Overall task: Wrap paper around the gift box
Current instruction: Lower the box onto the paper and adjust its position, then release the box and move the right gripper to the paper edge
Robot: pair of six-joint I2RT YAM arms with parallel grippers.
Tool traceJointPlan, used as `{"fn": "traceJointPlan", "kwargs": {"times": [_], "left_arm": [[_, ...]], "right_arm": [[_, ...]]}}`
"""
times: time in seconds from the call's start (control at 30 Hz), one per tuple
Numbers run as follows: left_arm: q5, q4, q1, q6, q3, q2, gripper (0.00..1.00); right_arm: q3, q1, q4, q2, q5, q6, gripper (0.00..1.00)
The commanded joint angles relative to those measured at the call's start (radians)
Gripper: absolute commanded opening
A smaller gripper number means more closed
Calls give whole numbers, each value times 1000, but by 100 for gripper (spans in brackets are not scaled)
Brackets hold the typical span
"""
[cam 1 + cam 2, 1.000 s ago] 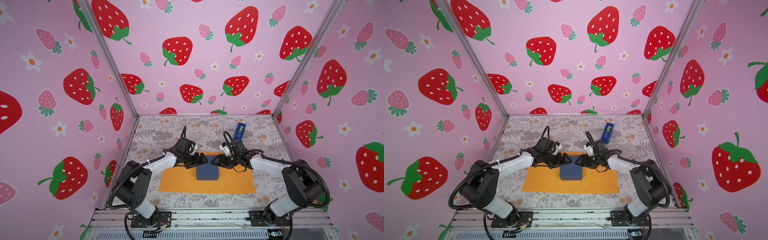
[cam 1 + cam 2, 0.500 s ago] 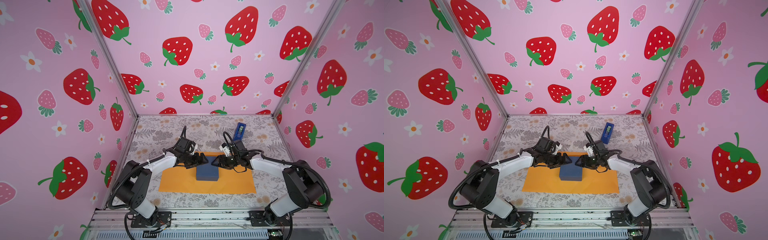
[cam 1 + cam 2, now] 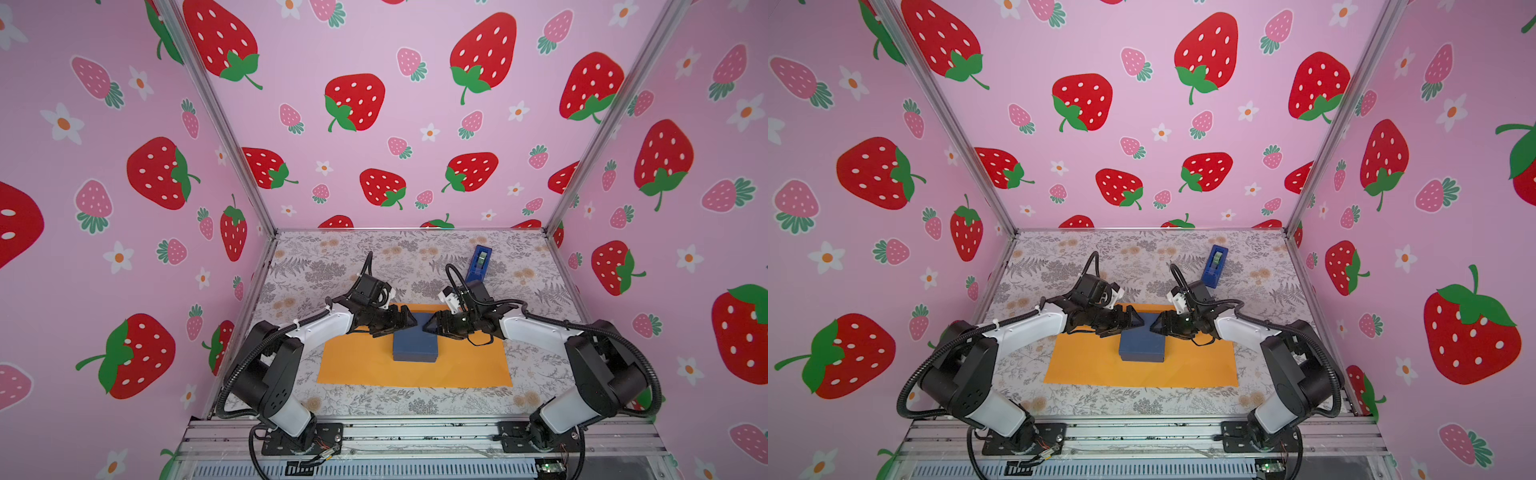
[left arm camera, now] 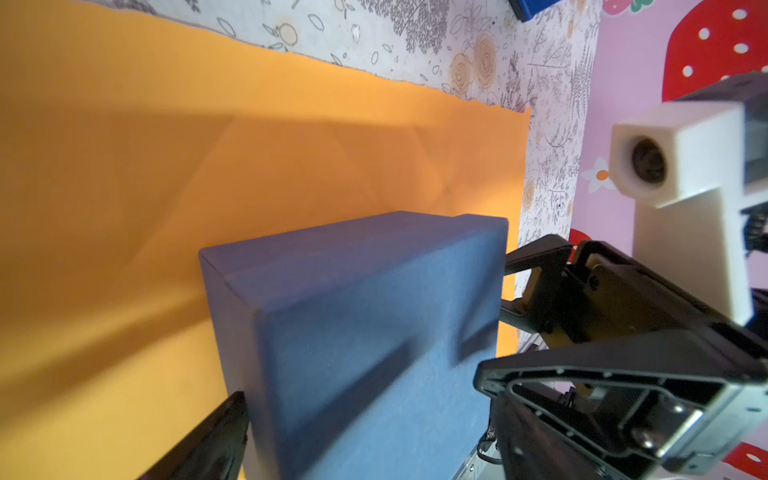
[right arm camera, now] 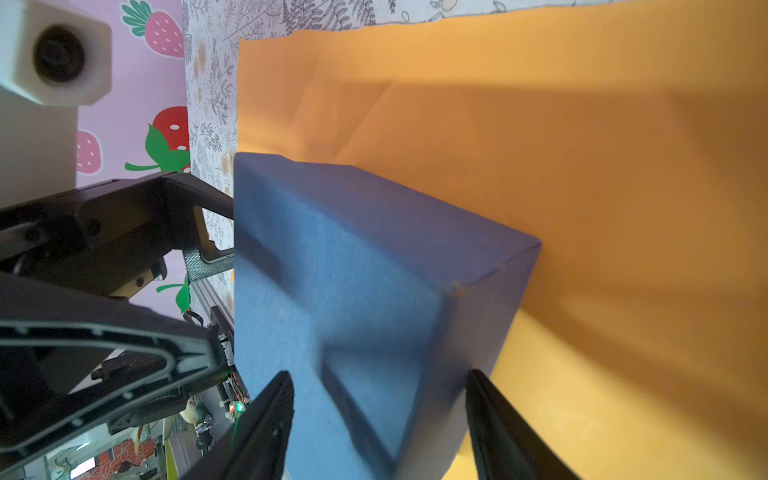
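a low, matte slate-blue cardboard gift box (image 3: 415,347) sits flat on a plain bright-orange sheet of paper (image 3: 361,368), midway along the sheet and near its far edge, just below the centre of both top views. the paper lies spread on the grey-and-tan floral table covering (image 3: 332,266). the black left gripper (image 3: 412,322) and black right gripper (image 3: 427,327) point at each other over the box's far part, tips nearly touching. the left one's fingers (image 4: 212,436) are spread wide, one just beside a side wall of the box, and it holds nothing. the right one's fingers (image 5: 270,415) stand partly apart astride a box corner, one over the lid, one beside the wall, not closed on it. a narrow bright-blue tape dispenser (image 3: 478,262) stands well apart, up and to the right.
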Motion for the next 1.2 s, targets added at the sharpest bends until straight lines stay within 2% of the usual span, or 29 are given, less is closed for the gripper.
{"fn": "traceJointPlan", "kwargs": {"times": [0.0,0.5,1.17], "left_arm": [[-19,-24,0,-1,7,-35,93],[15,-16,1,-9,3,-41,93],[-10,-42,1,-1,3,-56,93]], "right_arm": [[19,7,-34,-25,34,-17,69],[37,6,-13,-16,8,-23,69],[46,6,-28,-23,23,-30,65]]}}
